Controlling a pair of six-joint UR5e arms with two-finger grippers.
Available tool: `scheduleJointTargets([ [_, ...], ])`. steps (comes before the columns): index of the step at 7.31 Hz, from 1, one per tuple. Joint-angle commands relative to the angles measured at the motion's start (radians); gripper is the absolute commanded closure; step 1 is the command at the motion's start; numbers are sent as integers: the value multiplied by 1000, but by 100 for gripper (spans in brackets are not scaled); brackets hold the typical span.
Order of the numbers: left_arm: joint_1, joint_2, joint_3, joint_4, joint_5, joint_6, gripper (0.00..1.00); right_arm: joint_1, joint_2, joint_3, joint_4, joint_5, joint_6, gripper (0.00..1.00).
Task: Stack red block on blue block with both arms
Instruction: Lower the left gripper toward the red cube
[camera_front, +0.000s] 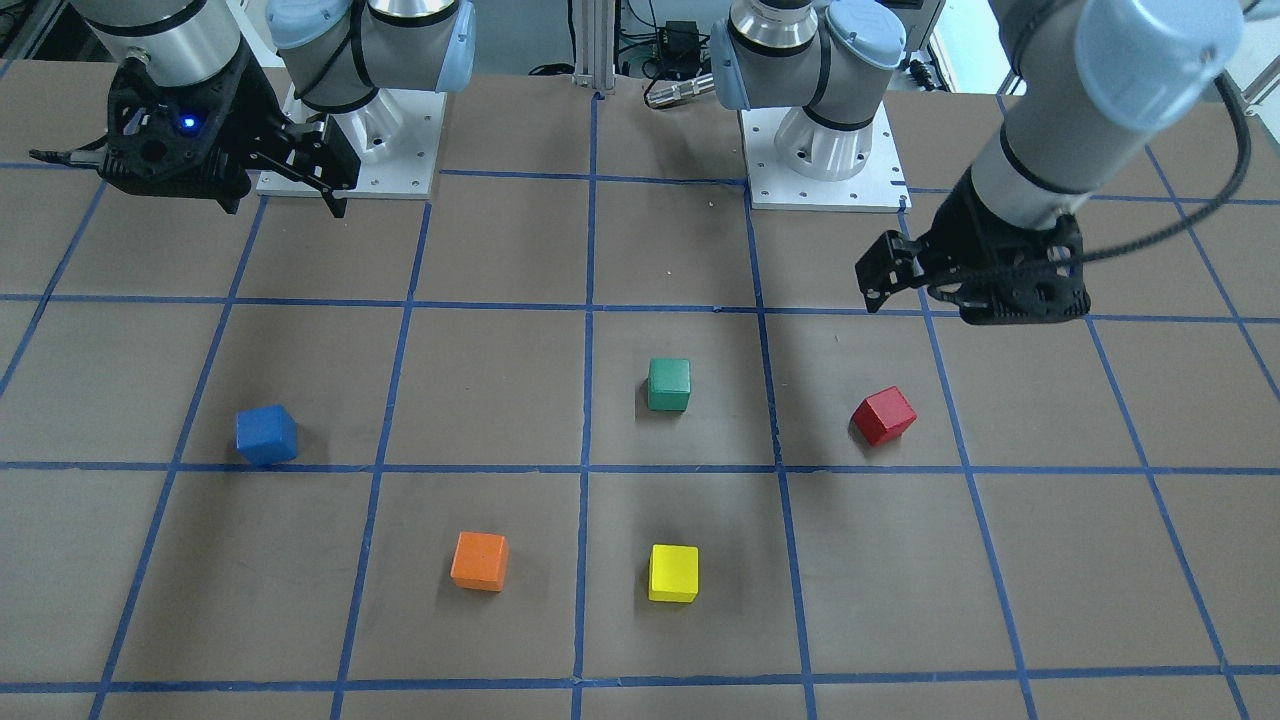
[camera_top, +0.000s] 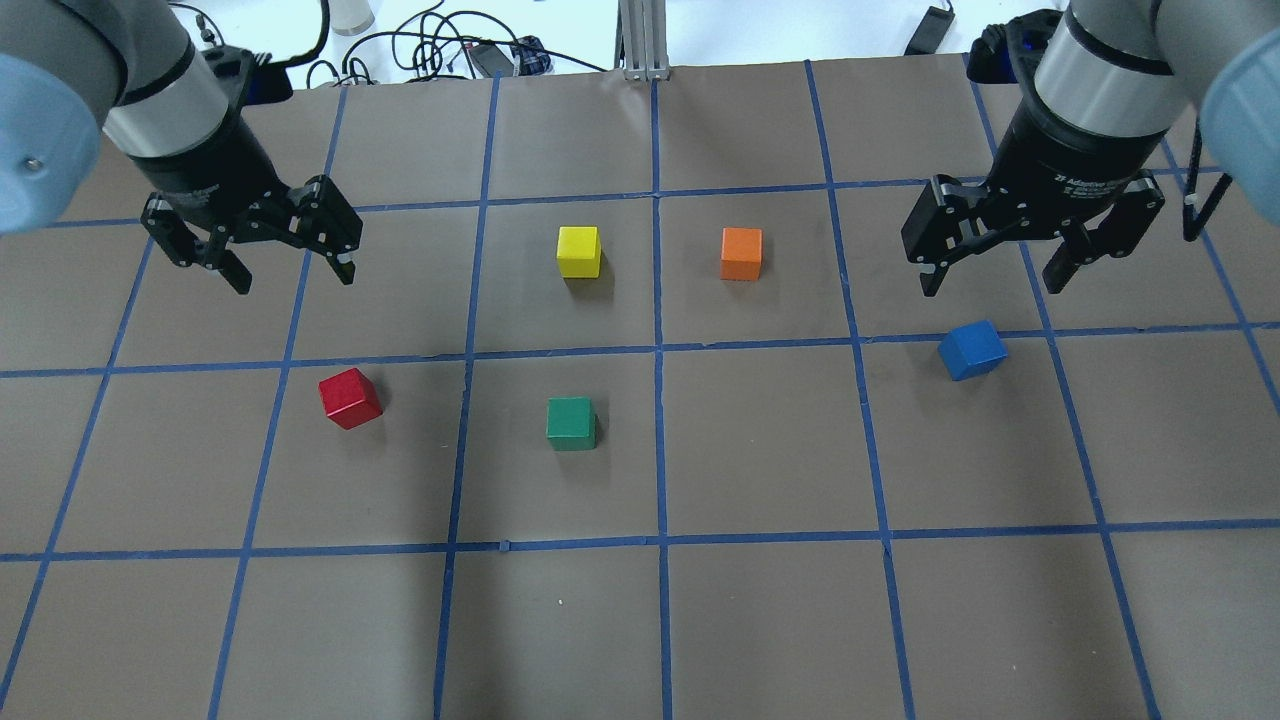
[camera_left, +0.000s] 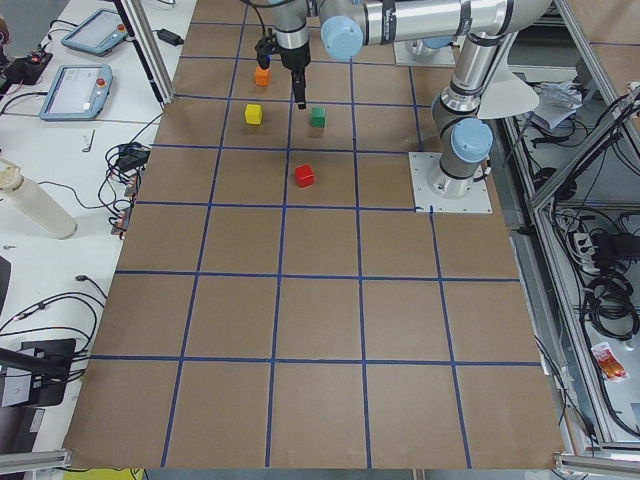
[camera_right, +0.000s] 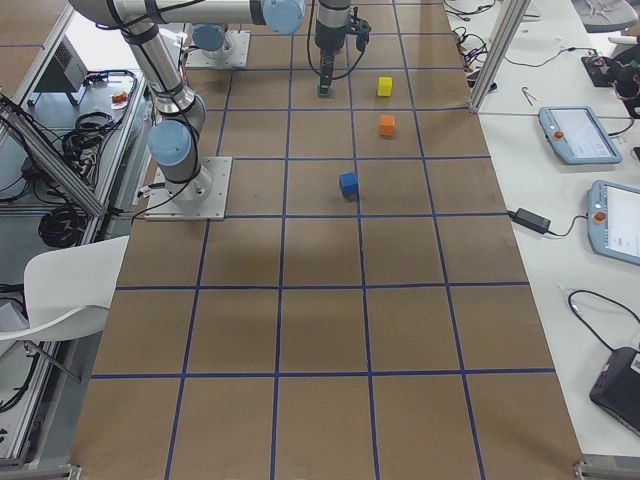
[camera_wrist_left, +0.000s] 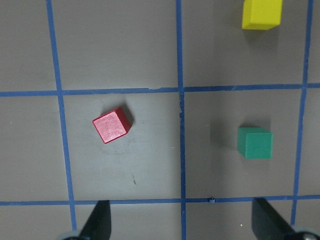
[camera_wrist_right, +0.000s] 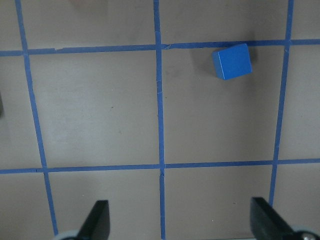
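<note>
The red block lies on the brown table on my left side; it also shows in the front view and the left wrist view. My left gripper hangs open and empty above the table, just beyond the red block, and shows in its wrist view. The blue block lies on my right side, also in the front view and the right wrist view. My right gripper hangs open and empty above the table, just beyond the blue block.
A green block sits near the table's middle. A yellow block and an orange block sit farther out, between the two grippers. Blue tape lines grid the table. The arm bases stand at the robot's edge.
</note>
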Motion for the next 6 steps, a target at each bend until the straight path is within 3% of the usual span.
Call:
scheduleJointTargets([
  [1, 69, -51, -239, 310, -3, 23, 0, 0, 0, 2, -1, 0, -14, 0],
  [3, 73, -103, -412, 558, -4, 6, 0, 0, 0, 2, -2, 3, -15, 0],
  [5, 73, -163, -429, 650, 3, 6, 0, 0, 0, 2, -2, 4, -15, 0],
  [6, 73, -196, -429, 696, 5, 9, 8, 0, 0, 2, -2, 3, -17, 0],
])
